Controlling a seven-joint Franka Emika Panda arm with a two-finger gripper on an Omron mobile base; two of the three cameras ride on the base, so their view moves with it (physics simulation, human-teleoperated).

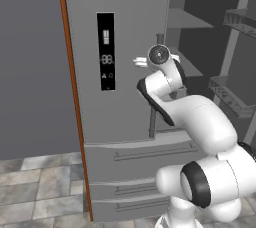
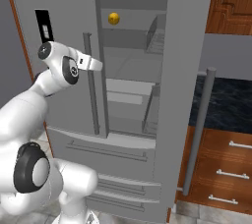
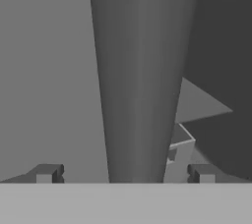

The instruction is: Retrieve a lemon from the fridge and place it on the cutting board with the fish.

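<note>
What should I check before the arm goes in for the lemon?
1. Right fridge door swung open: ok.
2. Lemon visible on an upper shelf, nothing on it: ok.
3. Gripper open and empty: ok.
4. Gripper clear of the left door handle: not ok, the bar stands between the fingertips.
5. Left fridge door open: not ok, it looks shut.
6. Cutting board and fish ready: cannot tell.

Flat, even rendered light, soft and slightly blurred throughout, dim shadow deep inside the fridge (image 2: pixel 128 56).
</note>
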